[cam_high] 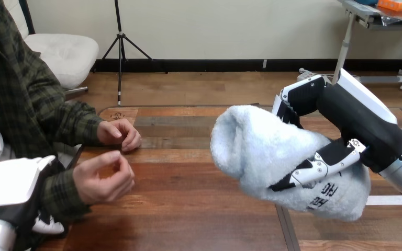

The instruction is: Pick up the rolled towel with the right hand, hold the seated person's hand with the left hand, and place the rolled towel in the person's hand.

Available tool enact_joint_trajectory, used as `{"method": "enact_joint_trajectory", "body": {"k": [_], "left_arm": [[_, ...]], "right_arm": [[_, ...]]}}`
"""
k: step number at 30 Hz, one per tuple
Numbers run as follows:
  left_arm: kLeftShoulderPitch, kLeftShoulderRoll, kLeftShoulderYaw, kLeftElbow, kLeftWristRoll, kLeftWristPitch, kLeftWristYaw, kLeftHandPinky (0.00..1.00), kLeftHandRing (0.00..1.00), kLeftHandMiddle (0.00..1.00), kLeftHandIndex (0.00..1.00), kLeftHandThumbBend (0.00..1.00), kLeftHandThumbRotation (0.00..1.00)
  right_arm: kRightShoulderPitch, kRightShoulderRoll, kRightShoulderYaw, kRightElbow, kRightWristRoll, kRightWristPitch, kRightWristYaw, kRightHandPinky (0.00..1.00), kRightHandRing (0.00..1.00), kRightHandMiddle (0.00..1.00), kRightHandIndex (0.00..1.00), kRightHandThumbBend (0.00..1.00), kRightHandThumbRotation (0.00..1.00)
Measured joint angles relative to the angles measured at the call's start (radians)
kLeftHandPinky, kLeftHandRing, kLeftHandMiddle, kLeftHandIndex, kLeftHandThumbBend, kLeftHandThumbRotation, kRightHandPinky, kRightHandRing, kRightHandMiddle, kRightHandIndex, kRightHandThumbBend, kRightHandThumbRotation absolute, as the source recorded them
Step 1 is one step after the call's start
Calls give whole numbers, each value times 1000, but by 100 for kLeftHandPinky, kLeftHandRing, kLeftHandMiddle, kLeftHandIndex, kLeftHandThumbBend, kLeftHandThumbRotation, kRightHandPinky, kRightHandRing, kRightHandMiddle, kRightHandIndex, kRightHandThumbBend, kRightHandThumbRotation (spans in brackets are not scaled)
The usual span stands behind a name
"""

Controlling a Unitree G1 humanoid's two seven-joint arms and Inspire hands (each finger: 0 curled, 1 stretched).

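Black-and-white fingers and thumb of the right hand [345, 115] are clenched round the fluffy pale-blue rolled towel [251, 146], held over the brown wooden table [188, 219]. The left hand [10, 183] sits against the sleeve behind the person's nearer hand [103, 179]; whether it grips cannot be told. The person's farther hand [118, 135] rests on the table.

Bright, even, diffuse light. Mild sheen on table [188, 172] near centre. Rolled towel [261, 151] shaded on underside, 4 o'clock.
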Motion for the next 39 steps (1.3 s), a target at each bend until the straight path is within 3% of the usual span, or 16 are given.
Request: {"method": "enact_joint_trajectory", "body": {"k": [13, 17, 26, 39], "left_arm": [[-59, 18, -39, 54, -20, -20, -4, 76, 75, 76, 75, 99, 10], [-72, 26, -42, 79, -43, -50, 6, 63, 66, 69, 70, 97, 4], [-80, 32, -43, 108, -84, -79, 23, 45, 51, 56, 60, 92, 0], [-81, 34, -41, 144, -166, -133, 80, 40, 44, 48, 51, 87, 0]], "right_arm": [[-1, 0, 0, 16, 41, -21, 26, 9, 14, 20, 23, 74, 0], [-1, 0, -2, 16, 42, -21, 26, 9, 14, 21, 24, 74, 0], [-1, 0, -5, 16, 42, -20, 26, 10, 15, 21, 25, 74, 0], [-1, 0, -7, 15, 63, -1, 26, 11, 15, 22, 25, 75, 0]]}}
